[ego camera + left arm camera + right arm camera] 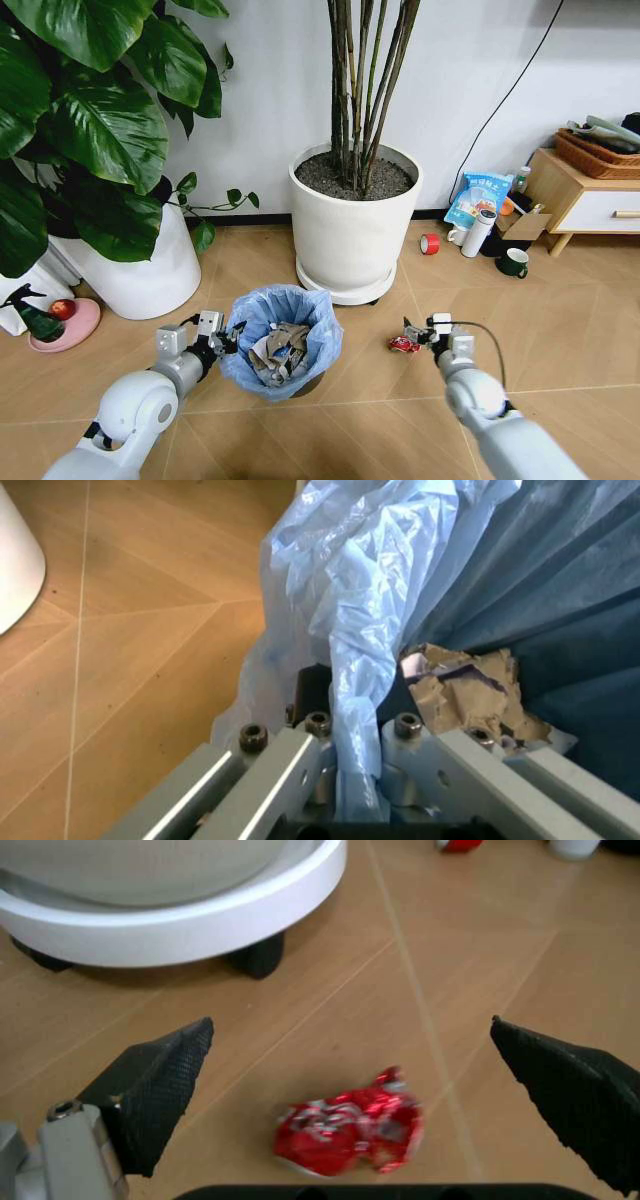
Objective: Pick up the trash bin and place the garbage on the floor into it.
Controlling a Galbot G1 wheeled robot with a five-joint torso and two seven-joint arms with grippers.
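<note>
Left hand point(350, 780) clamped on rim of small round dark trash bin lined with crinkly light-blue bag point(283, 340); bin judged light, liner slippery.

Right hand point(350, 1065) spread wide over crumpled red foil wrapper point(350, 1131) on tan chevron floor point(560, 330) (soft, crushable; pinch mid-body).

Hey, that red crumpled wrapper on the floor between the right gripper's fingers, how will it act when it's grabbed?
The red wrapper looks like thin crumpled foil, so probably very light and likely to crush further. Its shiny surface may slip on the floor if the open right gripper nudges it.
</note>
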